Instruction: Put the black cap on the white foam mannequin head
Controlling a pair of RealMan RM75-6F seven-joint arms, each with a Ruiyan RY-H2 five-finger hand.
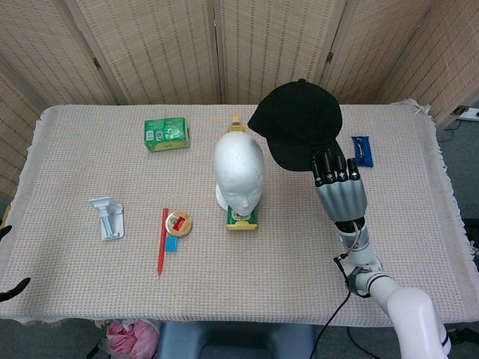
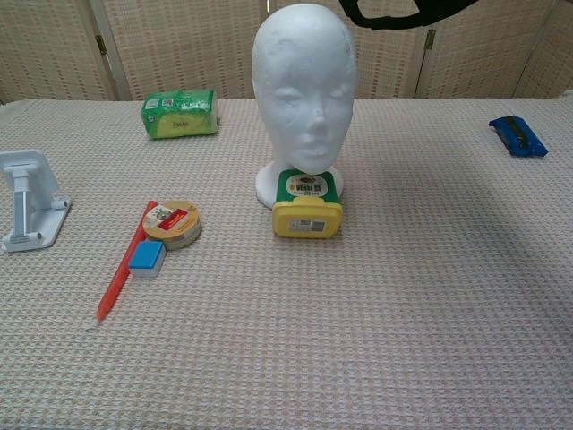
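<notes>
The white foam mannequin head [image 1: 239, 170] [image 2: 303, 90] stands upright at the table's middle, facing me. My right hand [image 1: 338, 191] holds the black cap [image 1: 296, 122] by its brim, raised in the air to the right of the head and above it. In the chest view only the cap's lower rim [image 2: 398, 12] shows at the top edge, just right of the head's crown; the hand itself is out of that frame. My left hand shows only at the left edge of the head view.
A yellow-and-green case [image 2: 306, 207] lies against the head's base. Left of it are a tape roll [image 2: 172, 223], a blue eraser [image 2: 146, 258] and a red pen [image 2: 122, 273]. A white stand [image 2: 24, 197], green packet [image 2: 179, 113] and blue object [image 2: 517, 135] also lie on the cloth.
</notes>
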